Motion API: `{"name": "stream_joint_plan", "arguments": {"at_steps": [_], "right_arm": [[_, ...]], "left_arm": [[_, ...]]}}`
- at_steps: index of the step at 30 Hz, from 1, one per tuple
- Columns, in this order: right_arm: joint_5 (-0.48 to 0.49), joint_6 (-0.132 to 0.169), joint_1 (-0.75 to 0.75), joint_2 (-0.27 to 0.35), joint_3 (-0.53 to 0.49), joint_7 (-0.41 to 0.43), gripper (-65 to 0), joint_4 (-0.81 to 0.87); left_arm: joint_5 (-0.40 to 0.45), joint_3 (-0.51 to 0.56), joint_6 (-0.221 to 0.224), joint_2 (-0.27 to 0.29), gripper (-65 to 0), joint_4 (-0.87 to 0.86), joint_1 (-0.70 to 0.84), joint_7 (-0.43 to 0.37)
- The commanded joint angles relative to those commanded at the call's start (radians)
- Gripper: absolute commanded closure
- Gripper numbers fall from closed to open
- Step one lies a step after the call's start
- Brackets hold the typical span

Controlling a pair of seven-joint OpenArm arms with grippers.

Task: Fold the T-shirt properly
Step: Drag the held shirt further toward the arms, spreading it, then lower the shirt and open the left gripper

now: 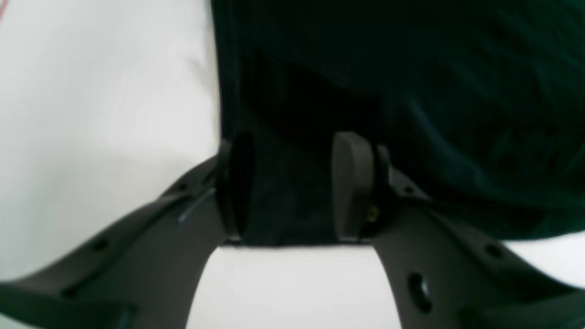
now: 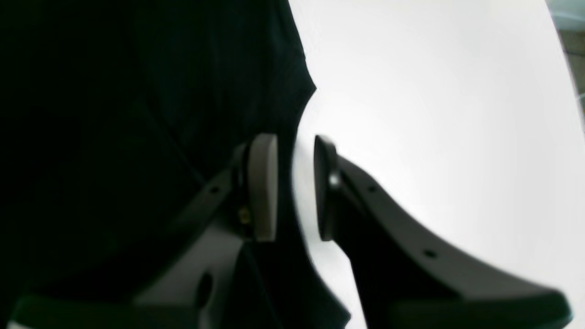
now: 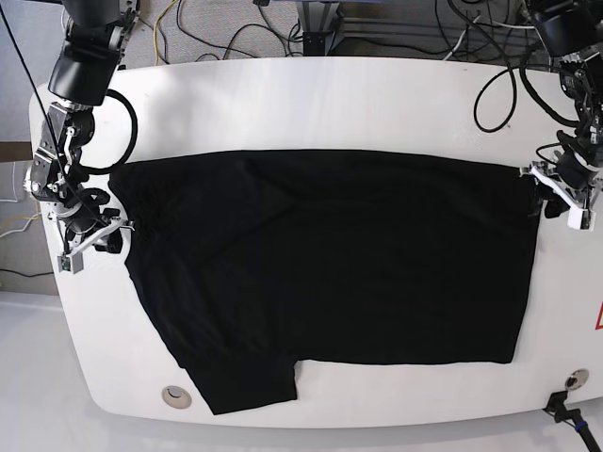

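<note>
1. My left hand (image 1: 292,187) sits at the right edge of the base view, at the corner of the large plain black fabric T-shirt (image 3: 330,273). In the left wrist view its two fingers stand apart with a flat strip of the black cloth's edge lying between them. I judge the hand released, straddling the hem and not pinching it.
2. My right hand (image 2: 295,187) is at the left edge of the base view, beside the shirt's other end. In the right wrist view one pad overlaps the dark cloth and the other is over bare white, with a narrow gap between. Whether a fold of cloth is caught in that gap I cannot tell.
3. I judge both hands are placed at opposite ends so the cloth can be taken at two points and drawn over evenly.
4. The shirt lies spread across the middle of the frame, nearly spanning the worktop, with one short sleeve (image 3: 247,381) sticking out at the lower left.
5. The white rounded worktop (image 3: 311,104) is smooth. Behind it, along the top of the frame, black cables (image 3: 490,56) trail over a grey floor.
</note>
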Motion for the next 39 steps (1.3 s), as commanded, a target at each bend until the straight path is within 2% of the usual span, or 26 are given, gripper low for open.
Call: {"name": "stream_joint_plan", "arguments": {"at_steps": [5,11,13,16,17,19,22,26,27,29,32,35,39], "right_arm": [[0.105,0.002,-0.024,0.026,0.005,-0.035,-13.4,0.004],[0.188,0.009,-0.088,0.038,0.008,-0.023,-13.2,0.026],[0.196,0.018,-0.108,0.035,0.01,-0.015,-13.4,0.032],[0.189,0.034,-0.123,0.026,0.013,-0.007,-13.3,0.033],[0.185,0.042,-0.129,0.022,0.011,-0.006,-12.7,0.027],[0.172,0.056,-0.122,0.01,0.007,-0.003,-9.8,0.014],[0.142,0.073,-0.101,-0.006,-0.005,0.003,0.0,-0.014],[0.112,0.085,-0.084,-0.02,-0.023,0.002,0.0,-0.053],[0.126,0.133,-0.088,-0.015,-0.011,-0.008,0.0,-0.037],[0.13,0.146,-0.081,-0.01,-0.01,-0.033,0.0,-0.048],[0.141,0.145,-0.077,0.005,-0.009,-0.079,0.0,-0.051],[0.14,0.133,-0.085,0.019,-0.008,-0.124,0.0,-0.051],[0.14,0.126,-0.146,0.031,-0.013,-0.153,0.0,-0.046]], "left_arm": [[-0.001,0.002,0.014,-0.001,-24.0,-0.002,0.002,0.007],[-0.005,0.001,0.021,0.004,-20.7,-0.003,0.006,0.001],[-0.014,0.001,0.012,0.004,-14.2,-0.007,0.009,-0.012],[-0.03,0.001,-0.008,0.007,-0.9,-0.015,0.01,-0.014],[-0.036,-0.001,-0.023,0.009,0.0,-0.021,0.007,-0.012],[-0.044,0.002,-0.044,0.013,0.0,-0.024,0.005,-0.004],[-0.055,0.006,-0.065,0.019,0.0,-0.033,-0.005,0.007],[-0.07,0.007,-0.075,0.026,0.0,-0.046,-0.007,0.035],[-0.037,0.01,-0.065,0.026,0.0,-0.048,-0.008,0.051],[-0.033,0.014,-0.067,0.026,0.0,-0.051,-0.012,0.056],[-0.036,0.015,-0.07,0.028,0.0,-0.055,-0.015,0.073],[-0.033,0.016,-0.072,0.028,0.0,-0.053,-0.011,0.082],[-0.031,0.02,-0.073,0.029,0.0,-0.058,-0.003,0.113]]}}
